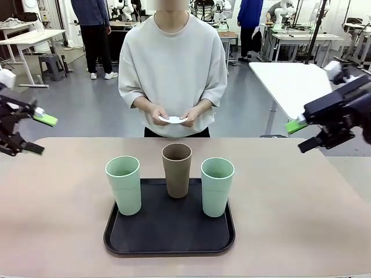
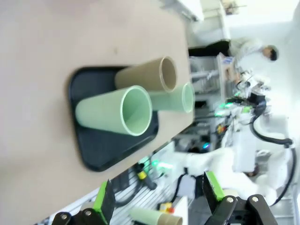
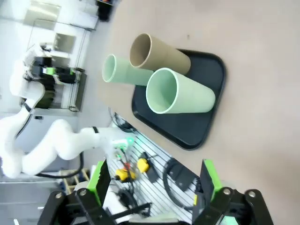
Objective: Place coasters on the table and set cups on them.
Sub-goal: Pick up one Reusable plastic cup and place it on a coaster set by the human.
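A busy lab with other benches lies behind the beige table (image 1: 58, 231), and in the front view a person at its far edge, upper centre of the frame, holds the white coasters (image 1: 173, 120) in both hands (image 1: 191, 114), above the table rather than on it. The three cups stand upright on a black tray (image 1: 168, 252) at centre frame: left mint cup (image 1: 123, 185), brown cup (image 1: 177, 171) and right mint cup (image 1: 217, 186), their long axes vertical. My left gripper (image 1: 37, 134) hovers at the left edge and my right gripper (image 1: 301, 136) at the right edge, both well apart from the tray and empty. In the left wrist view the fingers at the bottom stand spread with nothing between them, and the cups sit mid-frame with their mouths towards the right. In the right wrist view the jaws are likewise released, with the tray (image 3: 197, 131) above them. I judge that no coaster is down yet; the stack lies about midway between my arms, and each mint cup sits nearer its own side's gripper.
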Controlling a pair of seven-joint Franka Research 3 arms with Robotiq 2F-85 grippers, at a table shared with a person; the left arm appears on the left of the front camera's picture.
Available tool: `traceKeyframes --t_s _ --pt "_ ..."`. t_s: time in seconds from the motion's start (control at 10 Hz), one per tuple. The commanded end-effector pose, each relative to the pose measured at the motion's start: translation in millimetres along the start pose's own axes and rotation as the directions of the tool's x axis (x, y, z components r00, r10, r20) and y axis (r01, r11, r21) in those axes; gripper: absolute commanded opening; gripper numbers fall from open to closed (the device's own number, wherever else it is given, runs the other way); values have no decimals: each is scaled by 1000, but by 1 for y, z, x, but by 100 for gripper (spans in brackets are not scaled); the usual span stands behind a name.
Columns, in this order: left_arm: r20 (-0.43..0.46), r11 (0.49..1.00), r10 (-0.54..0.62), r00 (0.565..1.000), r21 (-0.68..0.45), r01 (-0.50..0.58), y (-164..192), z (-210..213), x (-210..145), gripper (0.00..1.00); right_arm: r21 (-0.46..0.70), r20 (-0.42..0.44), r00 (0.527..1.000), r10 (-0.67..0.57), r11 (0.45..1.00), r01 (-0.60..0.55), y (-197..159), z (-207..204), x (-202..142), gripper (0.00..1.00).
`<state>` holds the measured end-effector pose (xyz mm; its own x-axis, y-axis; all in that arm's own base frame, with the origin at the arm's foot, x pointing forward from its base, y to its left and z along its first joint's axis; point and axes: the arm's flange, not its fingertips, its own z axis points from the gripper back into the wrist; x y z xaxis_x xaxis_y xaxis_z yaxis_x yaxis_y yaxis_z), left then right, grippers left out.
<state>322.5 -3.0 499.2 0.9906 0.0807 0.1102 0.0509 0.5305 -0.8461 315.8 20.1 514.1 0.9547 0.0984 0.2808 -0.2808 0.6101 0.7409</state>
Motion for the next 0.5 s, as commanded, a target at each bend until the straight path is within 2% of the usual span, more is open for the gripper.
traceKeyframes --t_s 0.0,0.3,0.4 --pt "45 994 31 998 -104 -26 23 13 -19 100 118 -1 996 -86 989 85 -65 -24 -80 100" --pt "121 992 86 989 -101 -74 54 68 -7 100 237 -28 983 -181 954 182 -120 15 -85 100" --pt "30 988 96 995 -127 -92 58 90 -13 100 278 -34 980 -198 940 200 -132 26 -94 100"
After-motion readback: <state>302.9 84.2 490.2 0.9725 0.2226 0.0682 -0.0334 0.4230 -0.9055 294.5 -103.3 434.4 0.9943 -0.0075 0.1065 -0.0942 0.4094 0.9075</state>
